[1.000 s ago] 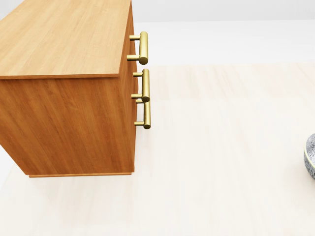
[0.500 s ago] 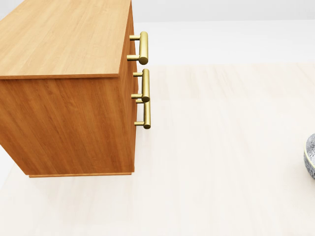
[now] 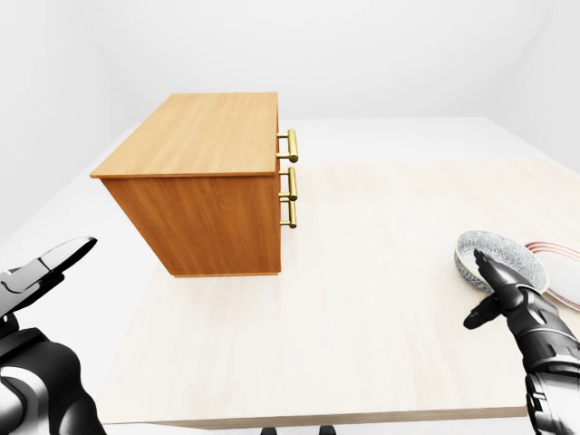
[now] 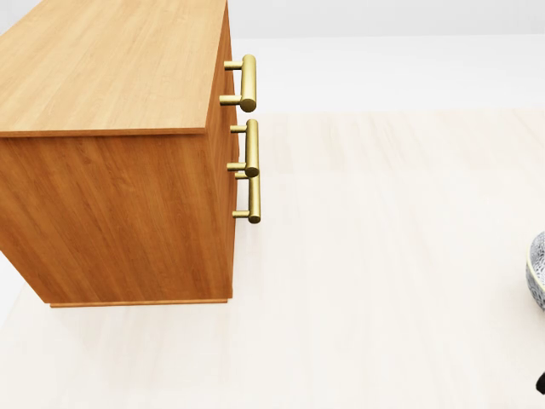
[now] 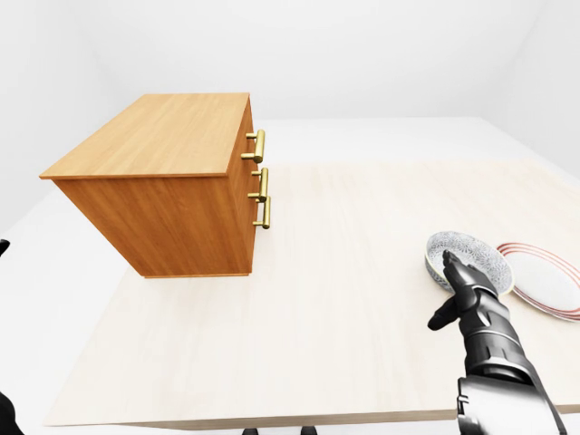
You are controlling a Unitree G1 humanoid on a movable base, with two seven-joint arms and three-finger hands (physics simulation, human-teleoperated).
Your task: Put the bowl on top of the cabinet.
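Note:
A patterned blue-and-white bowl [image 5: 464,254] sits on the pale table at the right of the right-eye view. Only its edge [image 4: 538,271] shows in the head view. My right hand [image 5: 450,292] is open, its fingers stretched up toward the bowl's near rim; I cannot tell whether they touch it. The wooden cabinet [image 3: 204,177] with brass handles [image 3: 290,172] stands at the upper left, its flat top bare. My left hand [image 3: 63,258] is open at the lower left of the left-eye view, away from the cabinet and holding nothing.
A white plate [image 5: 546,276] with a red rim lies just right of the bowl, partly under it. The table's near edge [image 5: 272,419] runs along the bottom. White floor and walls surround the table.
A small black tip of my right hand has come into the head view's bottom right corner. Cabinet and bowl have not moved.

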